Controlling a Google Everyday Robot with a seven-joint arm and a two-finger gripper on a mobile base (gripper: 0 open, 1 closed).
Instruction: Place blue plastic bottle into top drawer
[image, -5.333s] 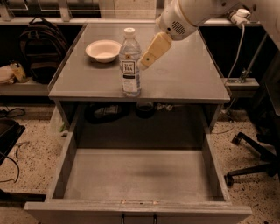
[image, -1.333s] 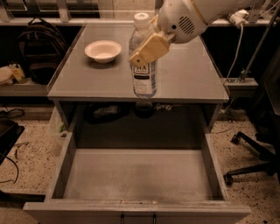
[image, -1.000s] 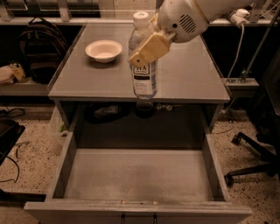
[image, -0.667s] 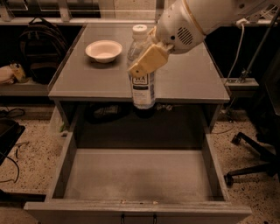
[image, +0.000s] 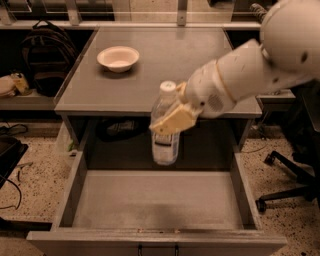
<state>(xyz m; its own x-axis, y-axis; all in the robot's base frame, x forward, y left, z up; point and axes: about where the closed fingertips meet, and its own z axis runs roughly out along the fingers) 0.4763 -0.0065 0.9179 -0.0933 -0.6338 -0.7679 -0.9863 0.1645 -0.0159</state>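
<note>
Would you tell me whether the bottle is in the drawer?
Not yet: the blue plastic bottle hangs upright in the gripper above the open top drawer.

Tool holds bottle above drawer; bowl behind-left on tabletop.

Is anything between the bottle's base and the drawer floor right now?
Nothing. The camera view shows the claw holding the blue plastic bottle upright above the top drawer; the floor beneath is bare.

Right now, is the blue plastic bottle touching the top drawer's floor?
Apart. The camera view shows the gripper holding the blue plastic bottle over the back edge of the top drawer, a dark strip between the bottle's base and the drawer floor.
</note>
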